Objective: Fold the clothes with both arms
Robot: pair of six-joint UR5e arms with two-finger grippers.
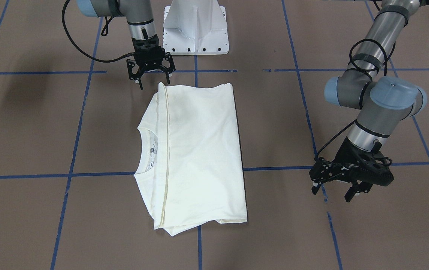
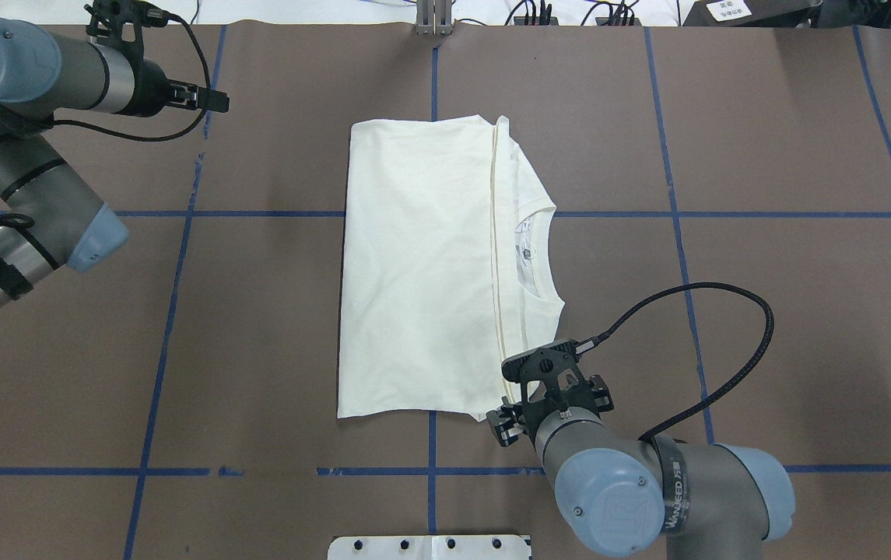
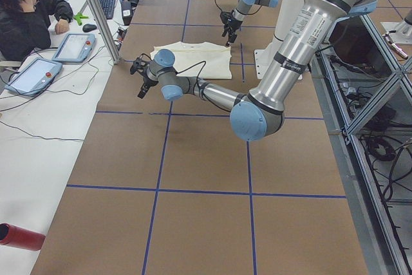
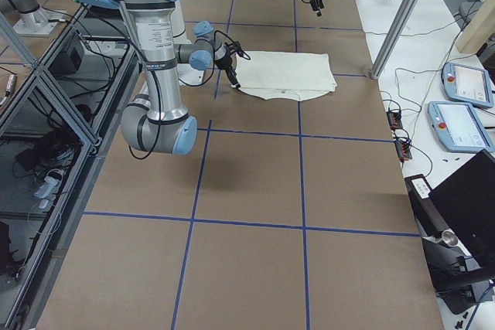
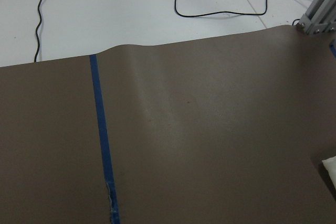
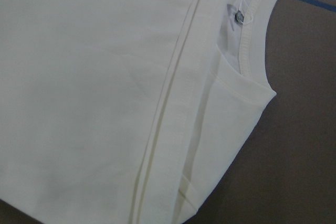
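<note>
**A:** What is hard to make out?

**B:** The long-sleeved T-shirt (image 1: pixel 199 150) is folded into a rectangle. Only plain cream cloth, the collar (image 1: pixel 141 150) and a neck label (image 2: pixel 525 250) show. The left wrist view cuts it down to a sliver at its edge.

**A:** Where does it lie?

**B:** Flat, mid-bench (image 1: pixel 30 131). The right end effector (image 1: pixel 154 81) is spread wide and empty, just beside the shirt's corner nearest the robot's base. The left end effector (image 1: pixel 330 195), fingers also apart, is well off to the shirt's side.
</note>
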